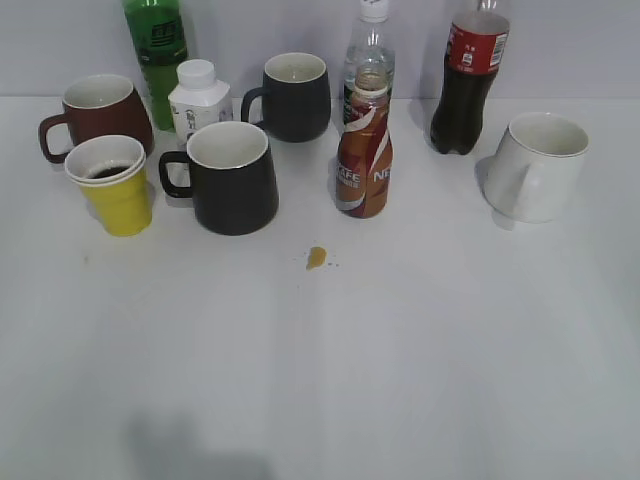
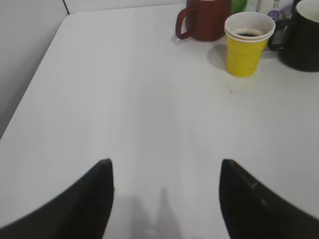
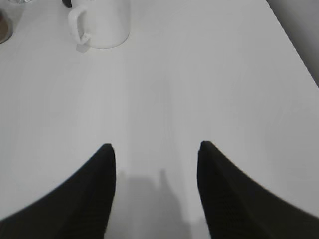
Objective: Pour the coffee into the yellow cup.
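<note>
The brown-orange coffee bottle with white swirl lettering stands upright and uncapped near the middle of the table. The yellow cup stands at the left with dark liquid inside; it also shows in the left wrist view. A small brown spill lies in front of the bottle. My left gripper is open and empty above bare table, well short of the cup. My right gripper is open and empty above bare table. Neither gripper shows in the exterior view.
A maroon mug, two black mugs, a white carton, a green bottle, a clear bottle and a cola bottle stand at the back. A white mug stands right.
</note>
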